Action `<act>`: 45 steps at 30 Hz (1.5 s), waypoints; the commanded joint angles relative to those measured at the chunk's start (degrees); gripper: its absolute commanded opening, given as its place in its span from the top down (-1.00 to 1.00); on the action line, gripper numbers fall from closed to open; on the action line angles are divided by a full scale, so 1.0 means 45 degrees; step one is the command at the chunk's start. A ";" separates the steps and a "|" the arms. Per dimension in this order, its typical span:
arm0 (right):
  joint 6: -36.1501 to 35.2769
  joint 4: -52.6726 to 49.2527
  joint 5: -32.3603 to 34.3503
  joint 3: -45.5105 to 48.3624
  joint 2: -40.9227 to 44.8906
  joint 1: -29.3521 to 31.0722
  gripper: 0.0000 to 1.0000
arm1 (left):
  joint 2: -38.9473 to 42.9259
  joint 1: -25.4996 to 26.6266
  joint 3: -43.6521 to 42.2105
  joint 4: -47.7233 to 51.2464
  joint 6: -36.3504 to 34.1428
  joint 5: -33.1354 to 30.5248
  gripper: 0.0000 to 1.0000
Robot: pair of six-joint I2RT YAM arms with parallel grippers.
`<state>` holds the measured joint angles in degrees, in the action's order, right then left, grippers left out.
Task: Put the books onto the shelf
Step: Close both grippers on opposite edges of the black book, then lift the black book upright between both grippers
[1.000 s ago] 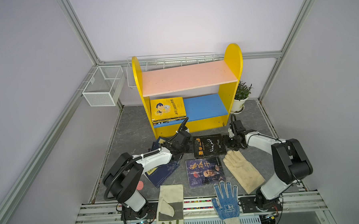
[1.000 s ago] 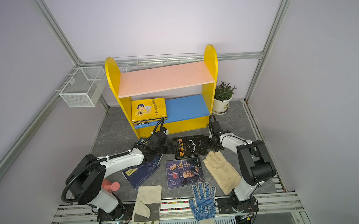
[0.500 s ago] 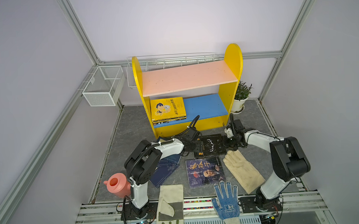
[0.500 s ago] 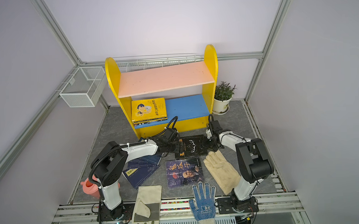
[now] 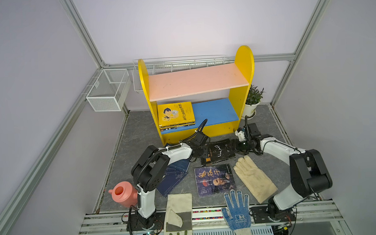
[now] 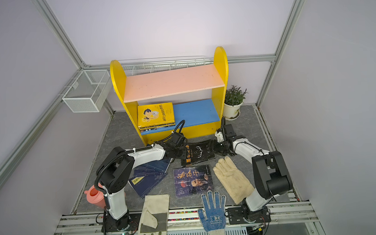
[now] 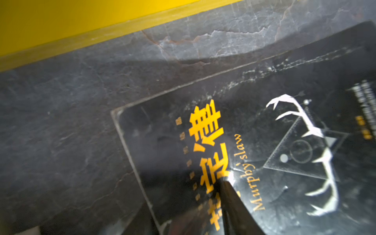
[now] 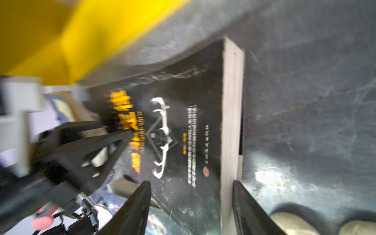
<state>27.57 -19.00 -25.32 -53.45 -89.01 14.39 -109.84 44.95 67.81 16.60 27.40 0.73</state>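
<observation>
A stack of books (image 5: 175,115) is lying on the shelf's (image 5: 243,61) lower board (image 5: 215,112) at its left end, while another book (image 5: 222,150) is lying on the table (image 5: 139,133) just before the shelf.

Top views bright, evenly lit; wrist views dim, blurred, glare on black book (image 7: 162,142).

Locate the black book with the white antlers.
In both top views the black book sits centre-floor before the shelf, between the left hand and the right hand, with the purple-blue book nearer the camera.
</observation>
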 commanded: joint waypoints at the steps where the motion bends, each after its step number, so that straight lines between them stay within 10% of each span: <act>1: 0.0320 0.1531 -0.1926 -0.0053 0.0911 0.0438 -0.26 | -0.0090 0.0396 -0.0541 0.0085 -0.0251 0.1062 0.26; 10: -0.0665 -0.0244 0.0037 -0.0767 0.0579 0.1382 0.02 | 0.0924 0.0385 -0.1402 -0.1554 -0.0496 0.1915 0.93; 14: -0.0679 -0.0391 0.0836 -0.0766 0.0427 0.1548 0.55 | 0.1594 0.0391 -0.1906 -0.2326 -0.0561 0.2065 1.00; 22: -0.0846 0.0502 0.1362 -0.0216 0.2425 0.1331 0.87 | 0.3304 0.0384 -0.2164 -0.2937 -0.0925 0.2059 1.00; 28: -0.0877 0.1659 0.0376 0.0123 0.4487 0.1245 0.87 | 0.4961 0.0184 -0.2190 -0.2894 -0.0887 0.2017 0.04; 36: -0.0550 0.2880 -0.1386 -0.0711 0.6214 0.1216 0.88 | 0.8147 -0.0416 -0.3569 -0.4196 0.0066 0.2448 0.00; 45: 0.1429 0.5292 -0.1462 -0.1045 0.6255 0.1010 0.88 | 1.0886 -0.1635 -0.5854 -0.5193 0.1481 0.2150 -0.54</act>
<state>29.30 -4.27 -29.89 -56.80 -61.34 19.22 -63.37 38.50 43.42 -3.44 31.79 9.61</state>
